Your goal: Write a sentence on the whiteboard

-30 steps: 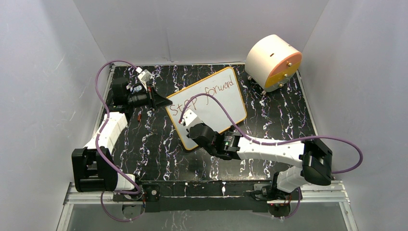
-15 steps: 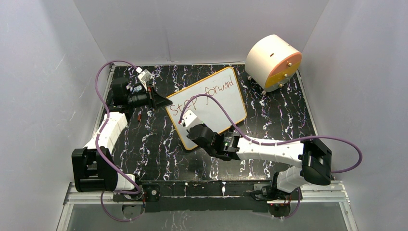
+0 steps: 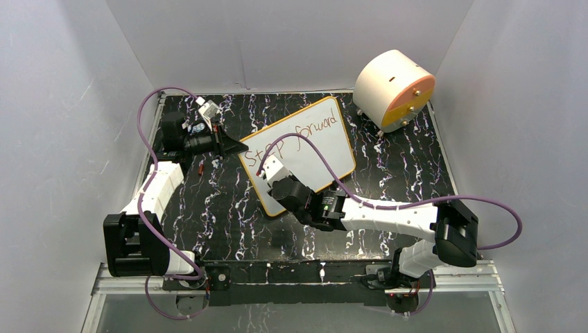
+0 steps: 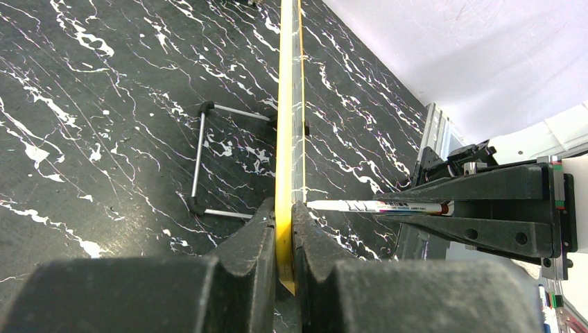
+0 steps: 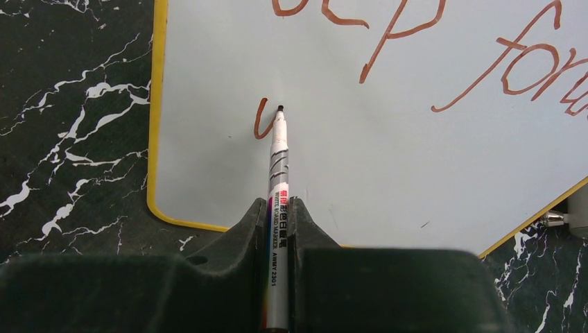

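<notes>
Right gripper nudged left | marker tip on whiteboard

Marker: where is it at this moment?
Right wrist view: the marker is clamped in the right gripper, tip against the whiteboard near its lower left corner, beside a curved stroke under "Step".

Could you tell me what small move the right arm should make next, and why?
Probably a short stroke down and back up, further along the line. The right gripper holds the marker with its tip on the whiteboard atop a u-shaped stroke under "Step", likely an unfinished letter; the left gripper clamps the board's edge.
</notes>
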`<control>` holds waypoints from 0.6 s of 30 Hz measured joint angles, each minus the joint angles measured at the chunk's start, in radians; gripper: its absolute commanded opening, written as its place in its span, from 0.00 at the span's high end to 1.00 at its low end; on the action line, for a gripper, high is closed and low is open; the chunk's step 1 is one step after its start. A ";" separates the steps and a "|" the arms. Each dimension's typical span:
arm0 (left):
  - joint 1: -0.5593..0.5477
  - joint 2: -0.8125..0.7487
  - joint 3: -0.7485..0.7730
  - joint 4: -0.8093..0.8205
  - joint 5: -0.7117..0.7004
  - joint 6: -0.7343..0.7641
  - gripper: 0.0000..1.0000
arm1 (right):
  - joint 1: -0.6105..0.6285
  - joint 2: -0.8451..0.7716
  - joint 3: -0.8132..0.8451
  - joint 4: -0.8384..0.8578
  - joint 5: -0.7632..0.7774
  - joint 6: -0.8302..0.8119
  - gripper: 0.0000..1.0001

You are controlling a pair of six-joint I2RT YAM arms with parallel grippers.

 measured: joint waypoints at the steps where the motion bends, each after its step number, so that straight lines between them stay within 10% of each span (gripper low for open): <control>1: 0.000 0.000 0.000 0.000 0.000 0.000 1.00 | 0.000 0.000 0.000 0.000 0.000 -0.001 1.00; 18: 0.000 0.000 0.000 0.000 -0.001 0.000 1.00 | -0.005 -0.001 0.002 -0.065 -0.031 0.023 1.00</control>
